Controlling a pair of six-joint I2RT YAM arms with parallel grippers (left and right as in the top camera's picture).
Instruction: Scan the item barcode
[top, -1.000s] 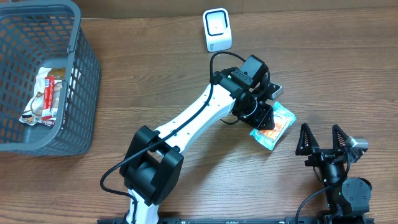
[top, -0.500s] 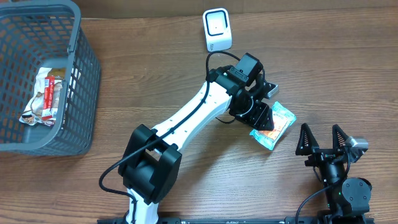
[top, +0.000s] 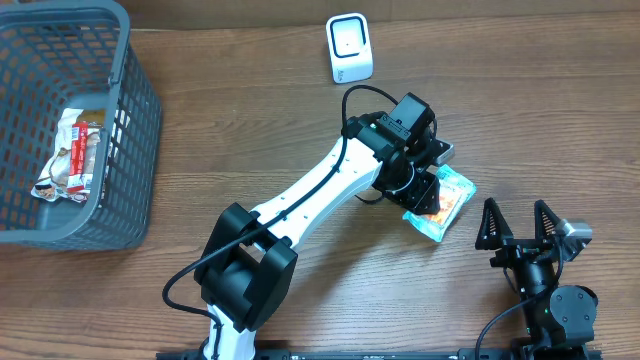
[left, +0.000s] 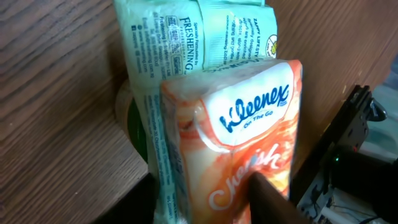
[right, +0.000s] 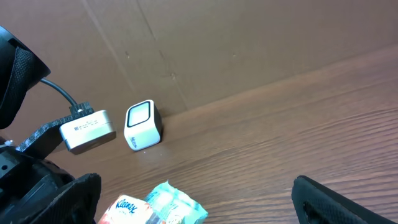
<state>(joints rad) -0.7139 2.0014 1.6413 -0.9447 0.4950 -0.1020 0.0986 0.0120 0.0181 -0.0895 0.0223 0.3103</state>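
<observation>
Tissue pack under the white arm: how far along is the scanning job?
Done: the left tool is on the tissue pack and appears to pinch it. In hand: the pickup, as the pack lies on the teal pack, not yet lifted. Left: carrying it to the white scanner and showing the barcode. The right tool stands open, idle.

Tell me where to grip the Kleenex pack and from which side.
Pinch the Kleenex pack across its short width, mid-length, coming down from above. It lies flat, seemingly overlapping the teal pack, so its long edges look easiest to reach, and the soft wrap should give under the fingers.
</observation>
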